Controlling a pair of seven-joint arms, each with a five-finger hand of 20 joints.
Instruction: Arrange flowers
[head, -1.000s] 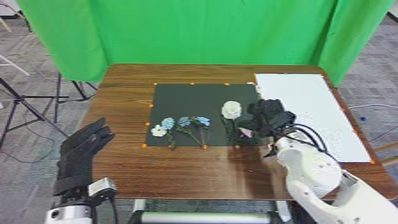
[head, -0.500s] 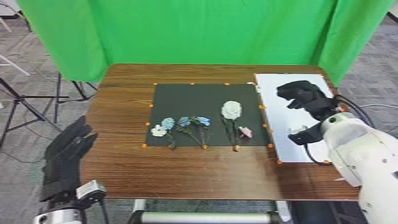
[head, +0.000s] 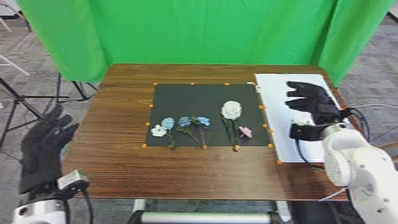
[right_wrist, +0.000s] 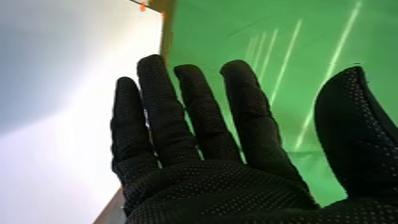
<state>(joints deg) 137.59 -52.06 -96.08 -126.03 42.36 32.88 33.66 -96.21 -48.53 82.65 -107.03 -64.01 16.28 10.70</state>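
In the head view my right hand (head: 313, 104) is over the white sheet, right of the flowers, touching none of them. The right wrist view shows that hand (right_wrist: 213, 182) open, fingers straight and thumb apart, holding nothing. My left hand (head: 43, 145) is open beside the table's left edge. On the dark mat (head: 200, 96) lie a white flower (head: 159, 131), blue flowers (head: 168, 123) with stems toward the front edge, a large white bloom (head: 231, 110) and, to its right, a small pink flower (head: 245, 132).
The white sheet (head: 289, 140) covers the table's right side, next to the mat. Orange markers line both. Brown wood (head: 178, 172) lies in front of the mat, and a green curtain (head: 204, 35) hangs behind the table.
My right hand has moved away from the mat, off to the right over the white sheet, uncovering the pink flower. My left hand has shifted outward to the left. The flowers have kept their places.
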